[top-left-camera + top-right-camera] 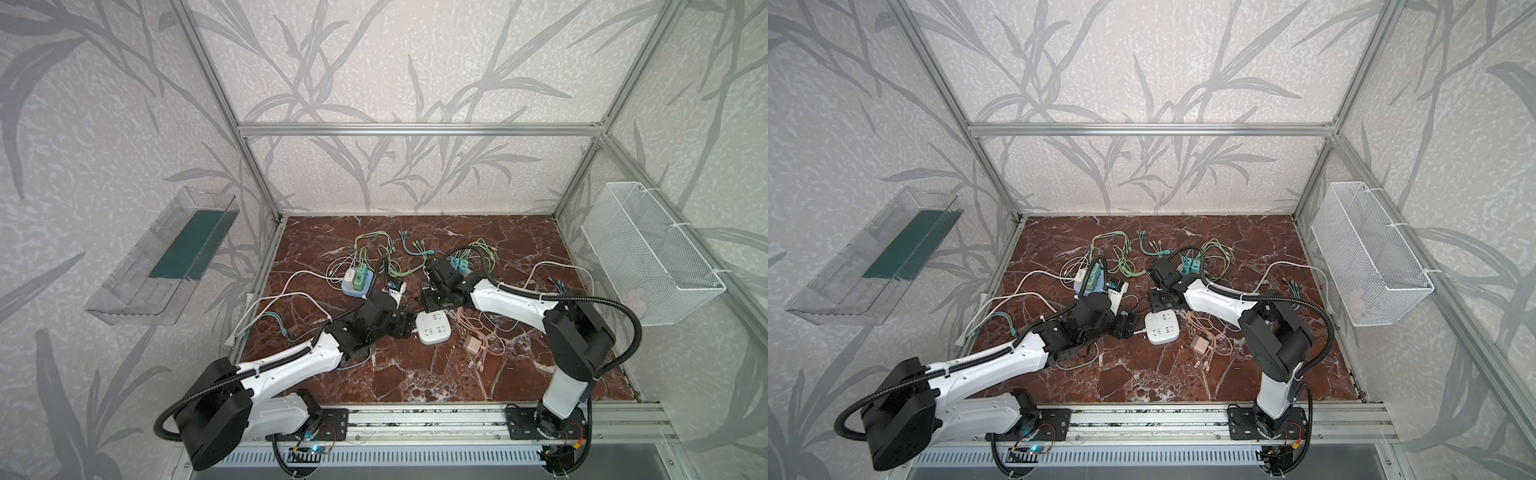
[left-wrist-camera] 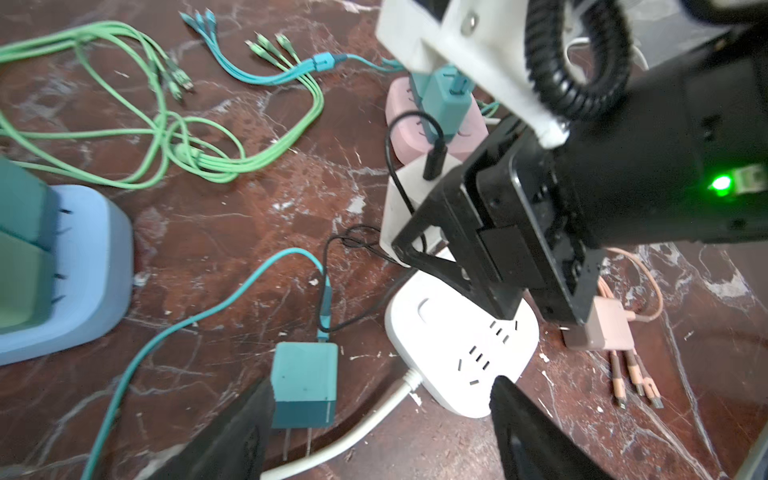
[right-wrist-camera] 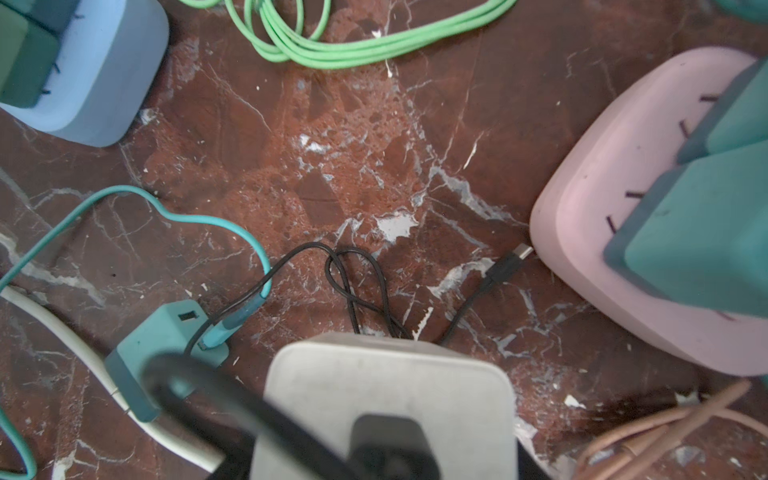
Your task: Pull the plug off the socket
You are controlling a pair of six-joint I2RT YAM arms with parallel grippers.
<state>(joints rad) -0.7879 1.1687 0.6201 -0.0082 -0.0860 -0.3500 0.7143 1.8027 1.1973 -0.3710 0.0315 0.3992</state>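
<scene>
A clear tray (image 1: 137, 299) is hanging on the left wall. On the desk (image 1: 415, 374), a blue power strip (image 1: 351, 293) is sitting at the left with green plugs (image 1: 359, 277) standing in it.

The left arm (image 1: 291, 365) is reaching low toward the middle. The left jaws are standing wide apart and gripping nothing; its two dark fingers (image 2: 232, 440) are framing the desk in the left wrist view. The teal plug (image 2: 305, 380) is lying on its side on the desk with its two prongs bare, out of any socket. It is lying well below the open fingers, clear of them. Its teal cable (image 2: 174, 332) is trailing away leftward.

Just to its right, the white power strip (image 1: 434, 328) is lying flat with its slots showing empty, and its white cord (image 2: 357, 432) is running past the plug's prongs.

The right arm (image 1: 511, 301) is leaning in over the strip's far edge. The right jaws are partly closed on a white charger (image 2: 405, 203), which is carrying a black cable (image 3: 361, 282).

Beyond it, a pink power strip (image 3: 602, 232) is holding teal plugs (image 2: 446, 99). A pink charger (image 1: 471, 344) is lying near the white strip's right side, and a wire basket (image 1: 648, 257) is hanging on the right wall.
</scene>
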